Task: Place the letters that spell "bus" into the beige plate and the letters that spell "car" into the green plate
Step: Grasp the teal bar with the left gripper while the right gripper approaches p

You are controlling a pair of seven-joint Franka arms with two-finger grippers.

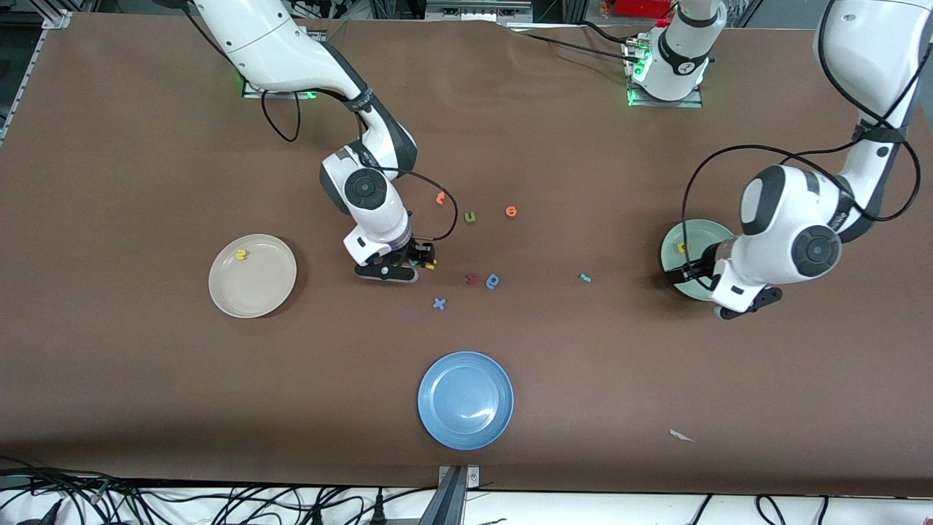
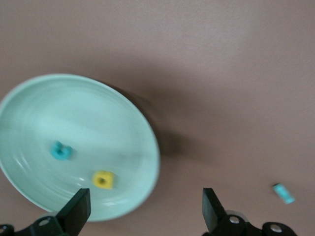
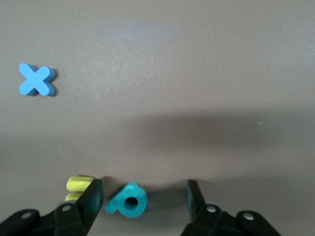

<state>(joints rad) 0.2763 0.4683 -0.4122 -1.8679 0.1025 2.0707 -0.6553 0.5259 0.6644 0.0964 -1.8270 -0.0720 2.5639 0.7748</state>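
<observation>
Three plates counted: beige plate (image 1: 252, 275), green plate (image 1: 691, 257), blue plate (image 1: 466, 400). Twelve foam letters counted. Two grippers seen.

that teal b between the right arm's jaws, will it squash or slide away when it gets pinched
The teal b looks like thick, matte foam, so it probably gives a little and grips well rather than slipping. It lies flat on the table, so rolling seems unlikely. Being tiny and likely very light, it could skid if only one finger of the right gripper touches it first, perhaps toward the yellow letter beside it.
</observation>
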